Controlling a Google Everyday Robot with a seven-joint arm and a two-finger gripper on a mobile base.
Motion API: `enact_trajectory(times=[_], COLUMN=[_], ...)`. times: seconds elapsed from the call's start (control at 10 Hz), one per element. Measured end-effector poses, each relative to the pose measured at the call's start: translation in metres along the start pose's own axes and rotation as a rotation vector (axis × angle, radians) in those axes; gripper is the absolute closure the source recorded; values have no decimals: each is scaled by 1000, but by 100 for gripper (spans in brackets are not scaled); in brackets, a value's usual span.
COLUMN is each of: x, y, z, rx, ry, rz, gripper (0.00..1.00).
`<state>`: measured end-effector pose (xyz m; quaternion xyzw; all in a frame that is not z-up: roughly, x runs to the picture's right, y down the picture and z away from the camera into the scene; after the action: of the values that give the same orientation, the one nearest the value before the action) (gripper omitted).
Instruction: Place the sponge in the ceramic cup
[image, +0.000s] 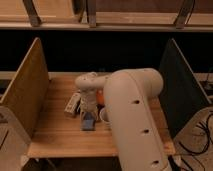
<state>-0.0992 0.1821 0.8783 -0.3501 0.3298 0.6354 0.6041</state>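
While the sponge (88, 122) lies on the wooden table (55, 136) just beside the ceramic cup (105, 115), my gripper (89, 113) sits over it; whether it is clenched I cannot tell. A loose hold may drop the sponge beside the cup

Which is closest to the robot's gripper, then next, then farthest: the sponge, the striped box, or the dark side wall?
From the gripper, over the middle of the table:
1. the sponge, right below it.
2. the striped box, beside it.
3. the dark side wall, at the table's edge.
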Motion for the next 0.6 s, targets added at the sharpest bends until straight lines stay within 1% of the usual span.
enact_trajectory(times=[0.1, 0.2, 0.3, 0.4, 0.6], x=[-1, -2, -5, -4, 4], y=[0, 0, 2, 7, 25], z=[0, -2, -7, -19, -60], rx=[-3, -7, -14, -22, -14], ry=[-5, -14, -36, -63, -159], rz=[0, -1, -8, -24, -70], gripper=[92, 99, 100, 100, 100])
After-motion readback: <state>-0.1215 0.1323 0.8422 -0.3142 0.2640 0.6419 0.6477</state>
